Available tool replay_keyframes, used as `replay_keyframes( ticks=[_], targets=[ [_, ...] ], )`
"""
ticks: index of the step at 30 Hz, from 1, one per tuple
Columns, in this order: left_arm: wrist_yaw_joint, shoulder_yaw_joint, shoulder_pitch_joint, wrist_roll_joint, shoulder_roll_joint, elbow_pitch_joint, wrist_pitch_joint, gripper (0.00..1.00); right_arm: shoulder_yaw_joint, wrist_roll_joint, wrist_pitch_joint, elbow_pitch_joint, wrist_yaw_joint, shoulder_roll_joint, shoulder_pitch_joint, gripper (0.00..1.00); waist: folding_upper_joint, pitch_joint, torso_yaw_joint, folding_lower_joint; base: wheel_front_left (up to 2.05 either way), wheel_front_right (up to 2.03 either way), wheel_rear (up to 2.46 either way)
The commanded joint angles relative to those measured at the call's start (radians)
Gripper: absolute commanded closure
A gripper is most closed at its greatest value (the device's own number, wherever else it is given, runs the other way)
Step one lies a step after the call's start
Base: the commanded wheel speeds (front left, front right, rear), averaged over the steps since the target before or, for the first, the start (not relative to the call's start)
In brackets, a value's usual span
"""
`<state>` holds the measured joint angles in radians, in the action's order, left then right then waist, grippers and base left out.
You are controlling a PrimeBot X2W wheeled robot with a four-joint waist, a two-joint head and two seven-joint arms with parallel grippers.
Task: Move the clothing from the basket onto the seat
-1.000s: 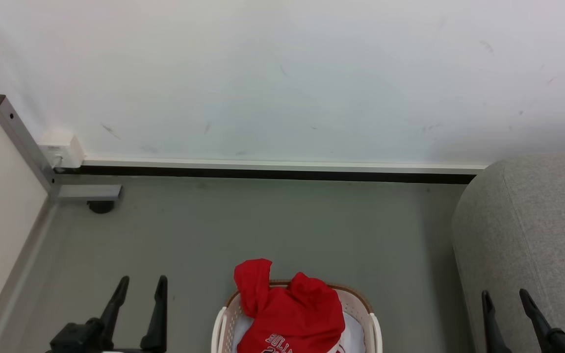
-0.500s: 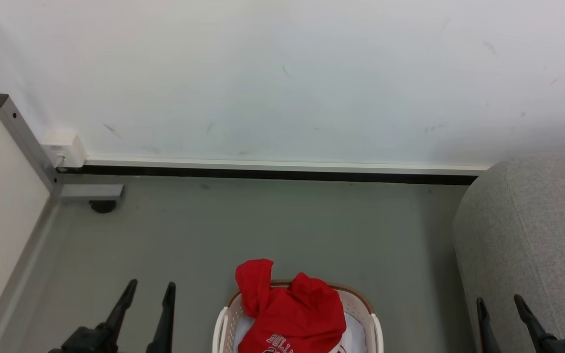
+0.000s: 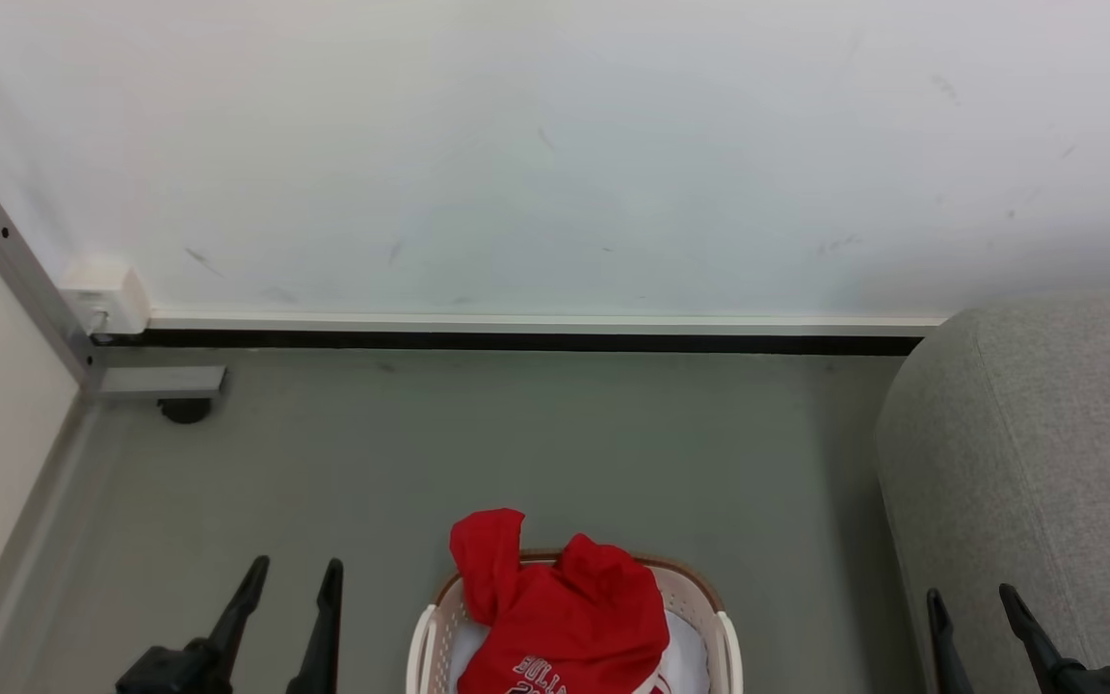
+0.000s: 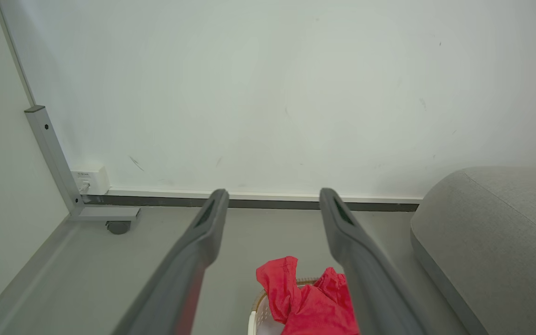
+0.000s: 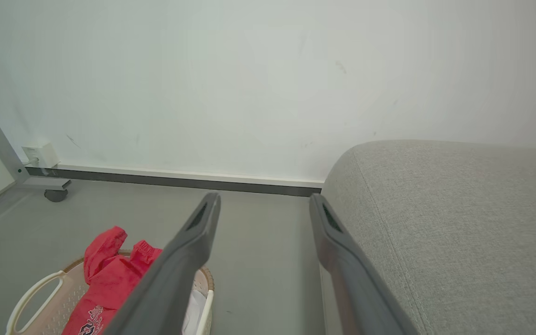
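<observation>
Nearest the robot, the left gripper point(image 3: 297, 569) is hovering low at the left, its two dark fingers standing wide apart and gripping nothing; the left wrist view is showing bare floor and wall between them. The right gripper point(image 3: 968, 594) is hanging at the lower right, in front of the seat's side, with its fingers likewise spread fully and empty.

Between the two, at the bottom edge of the head view, the basket point(image 3: 730, 648) is sitting on the floor point(image 3: 516, 443), apart from both grippers. The clothing point(image 3: 565, 617) is lying heaped inside it. One red fold is draping up over the far brown rim, and white lettering is showing on the near part. None of it is lying on the part of the seat in view.

To the right, the seat point(image 3: 1046, 463) is rising beside the basket, a strip of floor separating them.

Further back, a metal post point(image 3: 20, 280) with a wheel point(image 3: 184, 410) is standing in the left corner beside a small white box point(image 3: 102, 294), and the wall point(image 3: 555, 145) is closing off the scene.

As I judge it, the task is only opening, with the first pick not yet made. The next move is calling for one gripper to come down and inward over the red heap, close on a raised fold rather than the rim, and lift clear before swinging right to the seat. Loose fabric is likely to trail and catch on the rim.
</observation>
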<state>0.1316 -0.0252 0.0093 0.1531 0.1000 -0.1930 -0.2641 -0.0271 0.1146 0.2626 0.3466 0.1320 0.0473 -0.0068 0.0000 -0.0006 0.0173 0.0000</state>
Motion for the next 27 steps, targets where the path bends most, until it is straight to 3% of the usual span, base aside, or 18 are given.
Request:
replay_keyframes(
  ticks=[1, 10, 15, 27],
  targets=[
    [-0.002, 0.005, 0.002, 0.013, 0.004, -0.001, -0.001, 0.0, 0.004, 0.005, 0.004, 0.003, -0.002, 0.006, -0.001, 0.0, 0.0, 0.001, -0.005, 0.0, 0.0, 0.0, 0.0],
    [-0.002, -0.003, -0.019, 0.024, 0.008, 0.001, -0.001, 0.0, 0.033, 0.021, 0.002, -0.016, -0.002, 0.006, -0.035, 0.0, 0.0, 0.028, -0.086, 0.0, 0.0, 0.0, 0.0],
    [-0.002, -0.042, -0.075, 0.027, 0.023, -0.014, -0.001, 0.0, 0.041, 0.019, 0.002, -0.046, -0.002, 0.005, -0.068, 0.0, 0.0, 0.094, -0.149, 0.0, 0.0, 0.0, 0.0],
    [-0.002, -0.25, -0.37, 0.007, 0.121, -0.33, -0.001, 0.0, 0.089, 0.051, 0.002, -0.149, -0.002, 0.005, -0.172, 0.0, 0.0, 0.346, -0.251, 0.0, 0.0, 0.0, 0.0]
  ],
)
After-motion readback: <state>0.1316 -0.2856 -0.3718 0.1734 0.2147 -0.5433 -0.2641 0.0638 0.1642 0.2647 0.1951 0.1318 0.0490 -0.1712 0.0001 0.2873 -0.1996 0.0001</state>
